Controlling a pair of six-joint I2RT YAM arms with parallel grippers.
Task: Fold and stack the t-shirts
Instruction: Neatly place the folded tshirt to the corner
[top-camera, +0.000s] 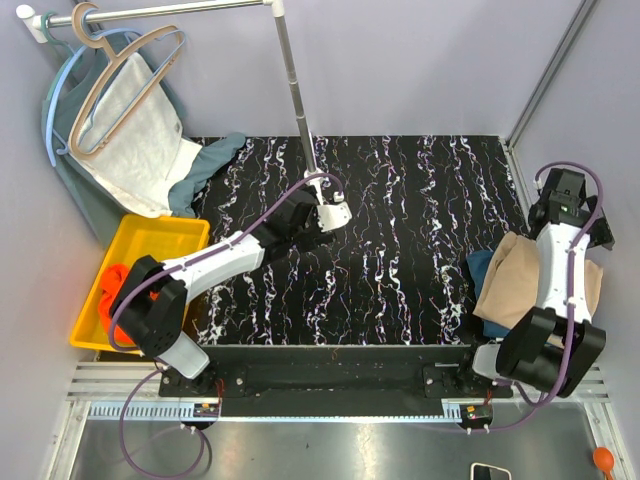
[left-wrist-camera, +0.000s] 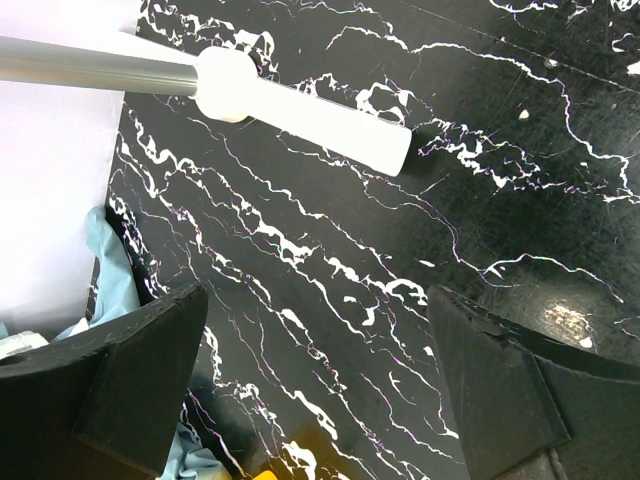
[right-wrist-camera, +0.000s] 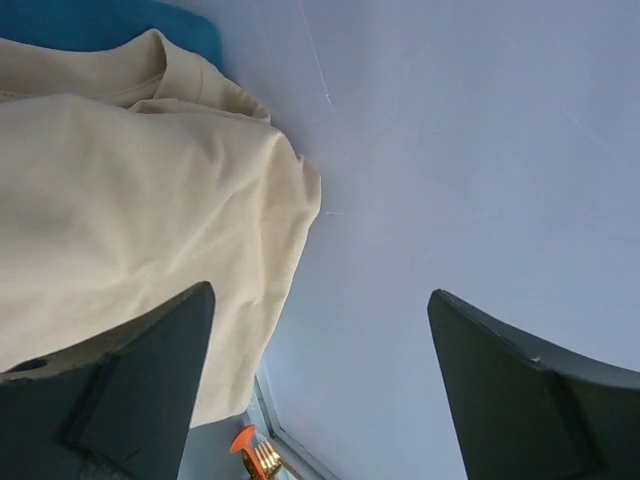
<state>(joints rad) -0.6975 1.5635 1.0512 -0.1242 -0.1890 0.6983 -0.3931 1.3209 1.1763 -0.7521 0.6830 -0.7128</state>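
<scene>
A black marbled tabletop (top-camera: 420, 230) fills the middle of the overhead view; a grey clothes-rack pole (top-camera: 297, 90) rises from its far side; at the tabletop's right edge a folded beige t-shirt (top-camera: 508, 285) lies on top of a dark teal-blue t-shirt (top-camera: 482, 265), probably stacked there to keep the tabletop's middle free for folding; the beige shirt's long axis runs roughly from left to right, and the right wrist view shows its collar at the end where the teal shirt peeks out; just off the tabletop's left edge sits a yellow bin (top-camera: 160, 235) holding a crumpled orange-red t-shirt (top-camera: 110, 300), apparently not yet folded, with no clear long axis; the right gripper (right-wrist-camera: 320, 370) hangs over the stack at the tabletop's right edge, fingers spread wide, holding nothing; the left gripper (left-wrist-camera: 320, 340) hangs over the tabletop's far middle, near the pole's white foot, fingers likewise spread and empty.
</scene>
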